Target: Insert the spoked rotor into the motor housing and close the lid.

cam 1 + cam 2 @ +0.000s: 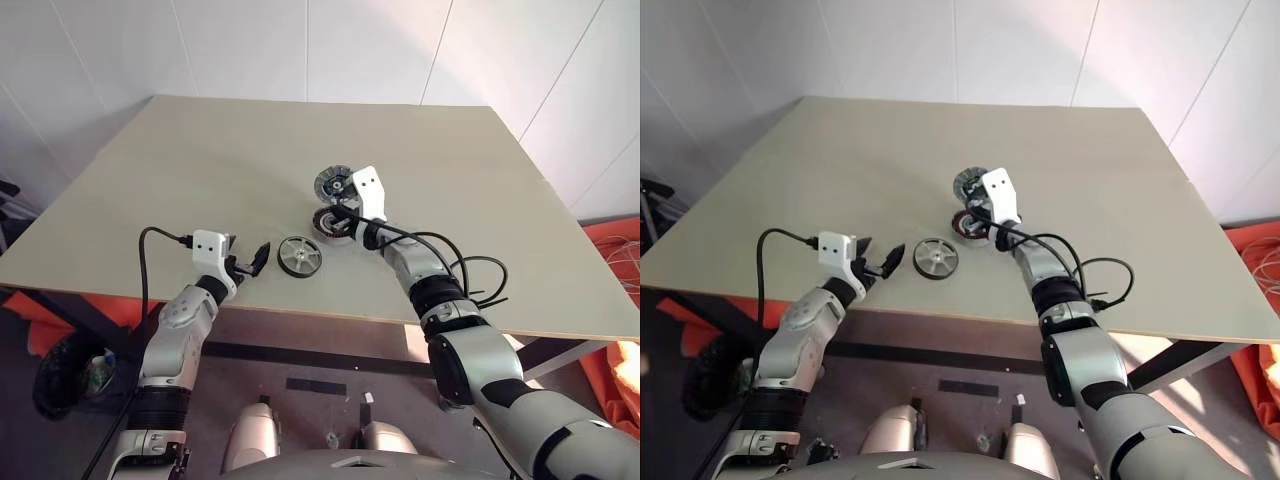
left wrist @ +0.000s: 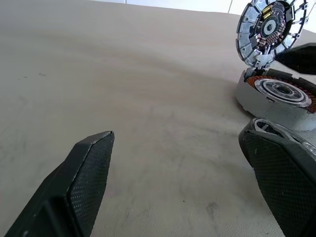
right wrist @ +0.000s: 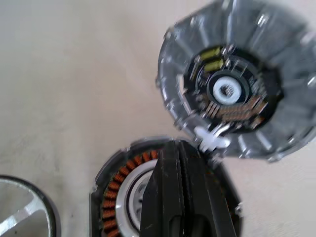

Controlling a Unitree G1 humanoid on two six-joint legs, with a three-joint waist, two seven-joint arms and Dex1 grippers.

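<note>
The spoked rotor (image 1: 300, 255) lies flat on the table, black-rimmed with pale spokes, just right of my left gripper (image 1: 250, 262), which is open and holds nothing. Behind it sits the motor housing (image 1: 330, 222), its coppery windings (image 3: 116, 190) showing. The lid (image 1: 333, 182), a grey finned disc, stands tilted up at the housing's far edge, with its inner side (image 3: 232, 89) facing my right gripper (image 3: 180, 145). That gripper is shut with nothing in it. It hovers over the housing, with its tips close to the foot of the lid. In the left wrist view the housing (image 2: 276, 94) and lid (image 2: 269, 29) lie ahead.
The beige table (image 1: 200, 160) has bare surface to the left and behind the parts. Its front edge runs just under my left gripper. A black cable (image 1: 470, 268) loops off my right forearm. Orange material (image 1: 615, 260) lies beyond the table's right side.
</note>
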